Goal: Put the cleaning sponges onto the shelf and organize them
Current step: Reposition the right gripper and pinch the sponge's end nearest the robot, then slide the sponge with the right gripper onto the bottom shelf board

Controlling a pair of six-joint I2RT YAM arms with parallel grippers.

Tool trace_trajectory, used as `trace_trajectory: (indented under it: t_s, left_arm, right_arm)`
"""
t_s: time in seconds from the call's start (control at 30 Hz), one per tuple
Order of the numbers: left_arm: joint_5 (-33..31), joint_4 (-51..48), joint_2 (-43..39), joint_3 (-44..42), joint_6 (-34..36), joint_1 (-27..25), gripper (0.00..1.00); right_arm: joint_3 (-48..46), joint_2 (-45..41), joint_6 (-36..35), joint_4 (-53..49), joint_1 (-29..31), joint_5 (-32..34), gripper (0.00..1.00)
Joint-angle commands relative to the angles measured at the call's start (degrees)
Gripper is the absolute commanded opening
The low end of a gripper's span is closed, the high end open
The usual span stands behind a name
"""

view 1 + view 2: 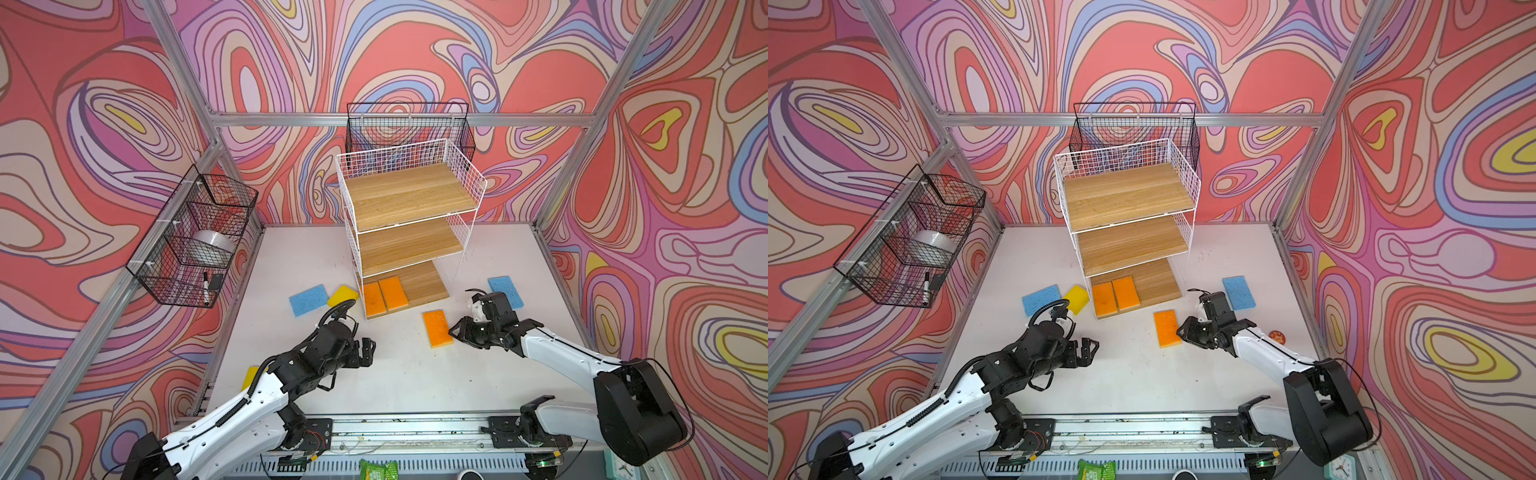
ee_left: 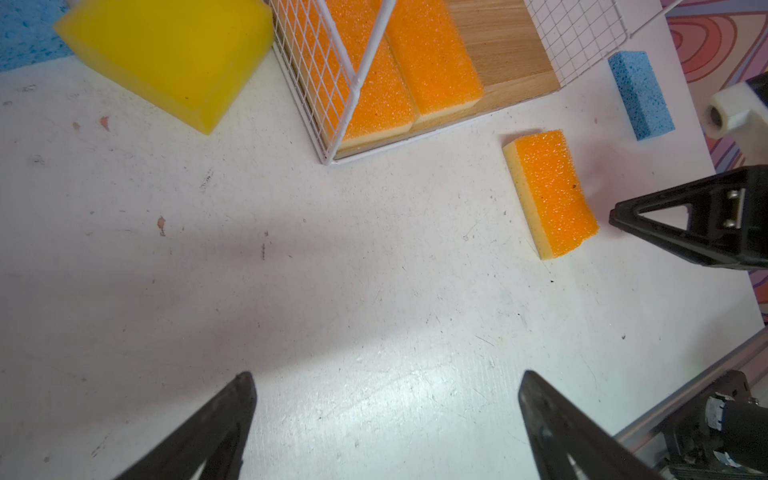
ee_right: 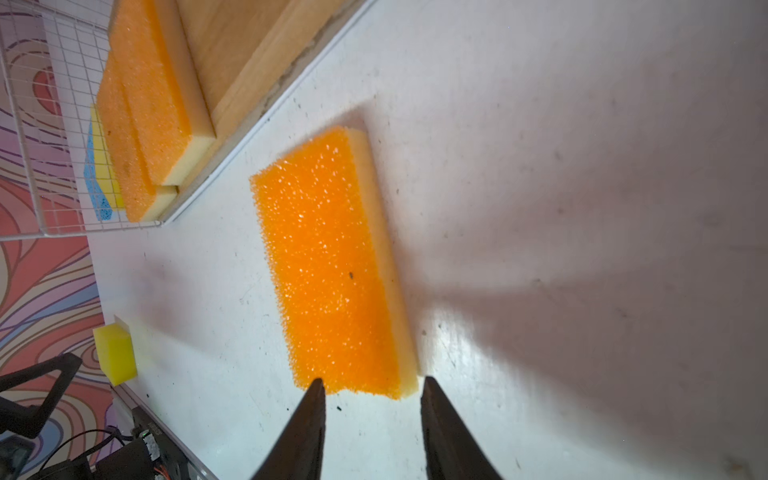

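Right wrist view is showing the right hand partly spread, pinching nothing, its tips sitting at the short end of the loose orange sponge, which is lying flat on the tabletop between the shelf and the near edge. The hand is likely needing a wider spread to straddle the long sides, then setting it beside the two orange sponges on the lowest board.

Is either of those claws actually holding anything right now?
Nothing is held. The left gripper is open over bare table; the right gripper, jaws open, only reaches one short end of the loose orange sponge lying flat.
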Motion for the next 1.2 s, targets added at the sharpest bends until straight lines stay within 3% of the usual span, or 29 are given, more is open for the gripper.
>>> trace_trajectory:
  t_s: [0.0, 0.43, 0.8, 1.17]
  left_arm:
    - [0.34, 1.03, 0.23, 0.08, -0.30, 0.31, 1.00]
    - [0.41, 2.57, 0.71, -1.84, -1.34, 0.31, 1.00]
    - [0.62, 2.80, 0.67, -2.49, -1.61, 0.31, 1.00]
    - [0.52, 1.61, -0.20, -1.32, -1.41, 0.31, 1.00]
  right_arm:
    - [-1.01, 1.89, 0.08, 1.64, 0.11, -2.54, 0.40]
    - [-1.47, 6.73, 0.51, 4.54, 0.73, -2.16, 0.36]
    - [-1.62, 8.24, 0.64, 5.21, 0.75, -1.81, 0.00]
    - [-2.00, -0.25, 1.08, 4.45, 1.27, -3.92, 0.00]
